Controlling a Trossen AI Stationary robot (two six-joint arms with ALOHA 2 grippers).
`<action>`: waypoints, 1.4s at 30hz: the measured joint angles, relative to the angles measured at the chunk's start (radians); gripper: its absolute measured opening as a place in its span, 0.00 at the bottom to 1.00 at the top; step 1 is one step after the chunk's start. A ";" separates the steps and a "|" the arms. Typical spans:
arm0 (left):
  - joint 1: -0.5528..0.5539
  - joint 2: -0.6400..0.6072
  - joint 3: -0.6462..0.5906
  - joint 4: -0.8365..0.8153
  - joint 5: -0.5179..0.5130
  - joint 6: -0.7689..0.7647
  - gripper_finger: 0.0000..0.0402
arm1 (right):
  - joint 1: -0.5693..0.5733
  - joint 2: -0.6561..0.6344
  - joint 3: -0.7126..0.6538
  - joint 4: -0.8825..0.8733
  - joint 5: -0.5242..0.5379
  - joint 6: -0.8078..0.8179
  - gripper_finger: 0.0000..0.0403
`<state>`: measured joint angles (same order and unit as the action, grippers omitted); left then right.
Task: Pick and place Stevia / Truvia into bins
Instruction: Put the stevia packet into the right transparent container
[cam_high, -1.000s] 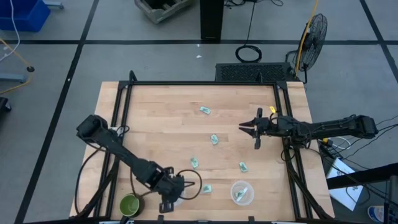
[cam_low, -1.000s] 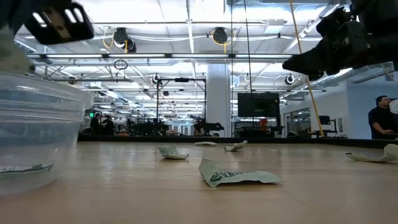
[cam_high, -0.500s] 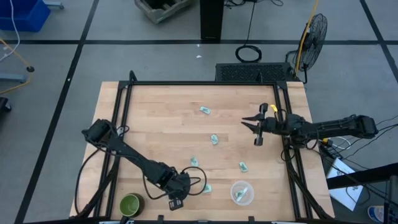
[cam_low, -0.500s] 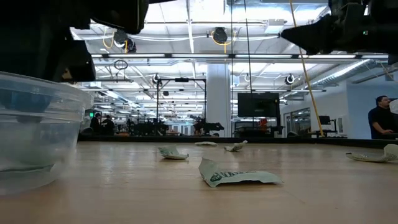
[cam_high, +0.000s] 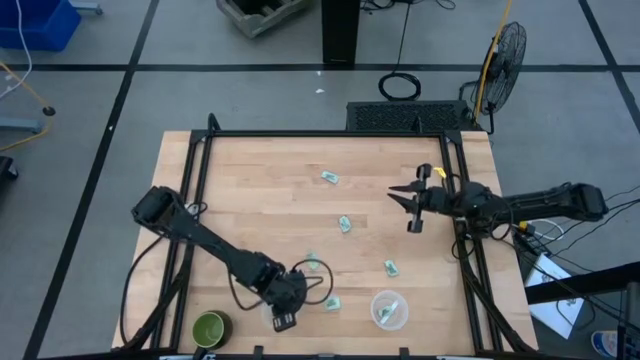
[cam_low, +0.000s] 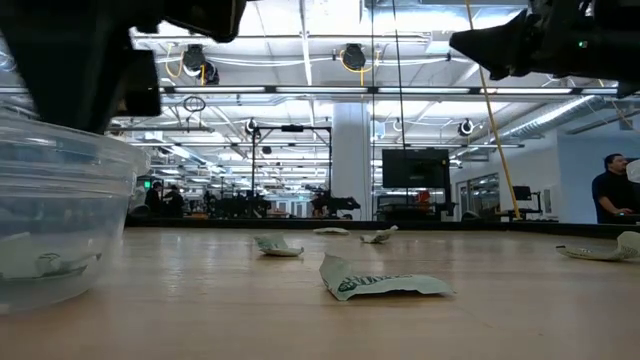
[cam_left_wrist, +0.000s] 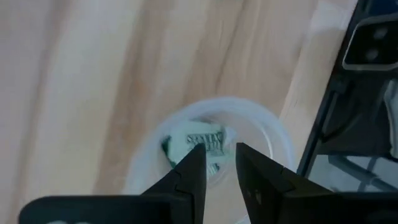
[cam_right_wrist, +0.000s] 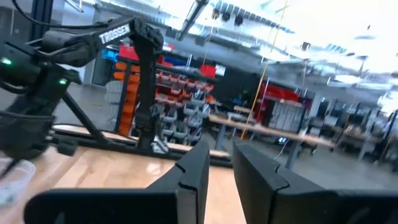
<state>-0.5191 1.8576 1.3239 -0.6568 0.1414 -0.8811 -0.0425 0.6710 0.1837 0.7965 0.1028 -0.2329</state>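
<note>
Since 1 s ago the left arm swung along the near edge toward the centre; the right gripper rose a little. Packets on the tabletop unchanged.

Near edge: green cup (cam_high: 209, 327) near the left corner. Left gripper (cam_high: 284, 322) hangs just above the left bin (cam_left_wrist: 214, 149), fingers (cam_left_wrist: 189, 177) a narrow gap apart, holding nothing. Packet (cam_left_wrist: 202, 144) lies in that bin, printed face up, text too blurred to read; the low view shows it on the bin floor (cam_low: 45, 265). Loose packet (cam_high: 332, 303) is just beside the gripper. Right bin (cam_high: 389, 310) sits near the same edge, right of centre, with a packet (cam_high: 388, 311) inside.

Mid table: packets at (cam_high: 313, 262), (cam_high: 390, 267) and (cam_high: 345, 224).

Right gripper (cam_high: 405, 207) hovers in the air over the right half, clear of the packets, pointing at the centre. Its wrist view shows a narrow gap between the fingers.

Far side: one packet (cam_high: 329, 178).

"TROSSEN" reads on the left arm (cam_right_wrist: 115, 34) in the right wrist view.
</note>
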 joint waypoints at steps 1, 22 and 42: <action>0.009 -0.013 0.000 -0.015 -0.003 0.005 0.22 | 0.000 0.016 0.015 -0.017 -0.003 0.020 0.16; 0.262 -0.444 0.000 -0.233 -0.432 0.372 0.22 | -0.145 0.750 0.509 -0.491 -0.002 -0.006 0.16; 0.358 -0.471 0.000 -0.228 -0.466 0.616 0.22 | -0.270 1.024 0.598 -0.338 -0.082 0.080 0.43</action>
<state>-0.1611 1.3869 1.3243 -0.8851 -0.3248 -0.2650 -0.3130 1.6954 0.7816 0.4589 0.0204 -0.1532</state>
